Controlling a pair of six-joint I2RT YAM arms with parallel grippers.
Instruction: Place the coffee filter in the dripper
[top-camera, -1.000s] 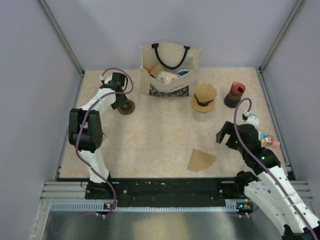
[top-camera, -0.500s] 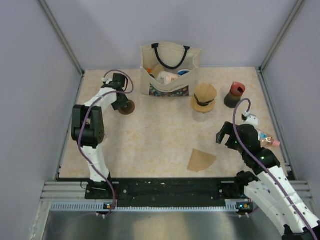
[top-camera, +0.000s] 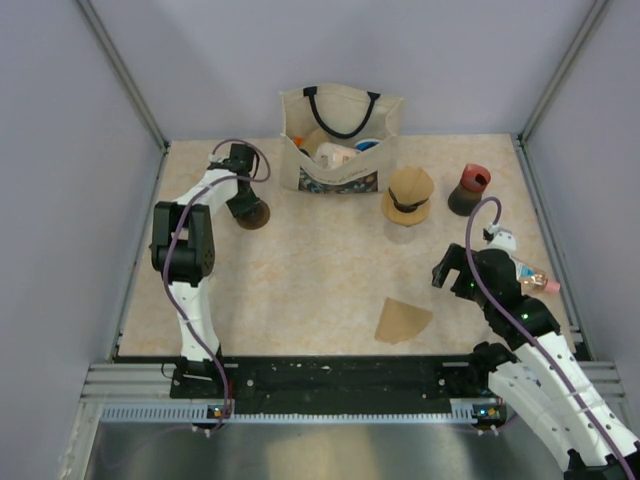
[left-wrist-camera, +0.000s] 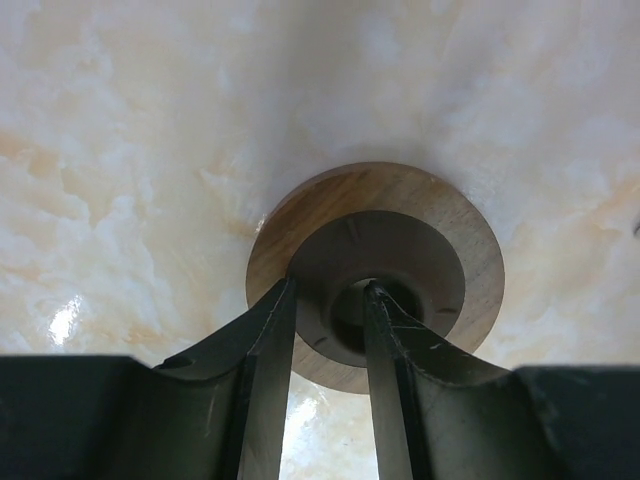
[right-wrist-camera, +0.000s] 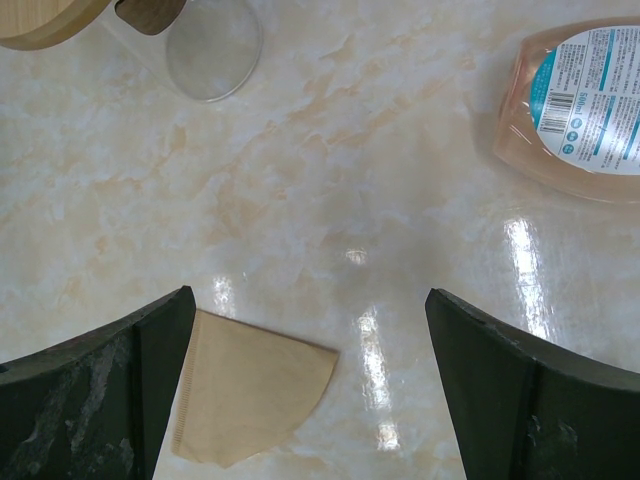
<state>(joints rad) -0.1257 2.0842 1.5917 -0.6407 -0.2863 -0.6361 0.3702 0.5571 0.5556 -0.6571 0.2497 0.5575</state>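
Observation:
The dripper (top-camera: 254, 213) stands at the back left of the table. The left wrist view shows it as a round tan wooden ring (left-wrist-camera: 455, 225) with a dark funnel centre. My left gripper (top-camera: 241, 200) (left-wrist-camera: 330, 285) is down over it and partly closed. One finger is outside the dark wall and the other is in the centre hole, with a sliver of hole showing between finger and wall. The coffee filter (top-camera: 402, 320) (right-wrist-camera: 245, 395), a flat tan paper wedge, lies at the front centre. My right gripper (top-camera: 447, 268) (right-wrist-camera: 308, 300) hovers wide open to its right, holding nothing.
A cream tote bag (top-camera: 340, 140) with items inside stands at the back centre. To its right are a tan wooden-topped glass cup (top-camera: 408, 195) and a dark grinder with a red top (top-camera: 468, 190). A pink bottle (right-wrist-camera: 580, 100) lies on the table by my right arm.
My left arm has swung its elbow to the right while its gripper stayed at the dripper and its jaws narrowed. The right arm and the filter have not moved.

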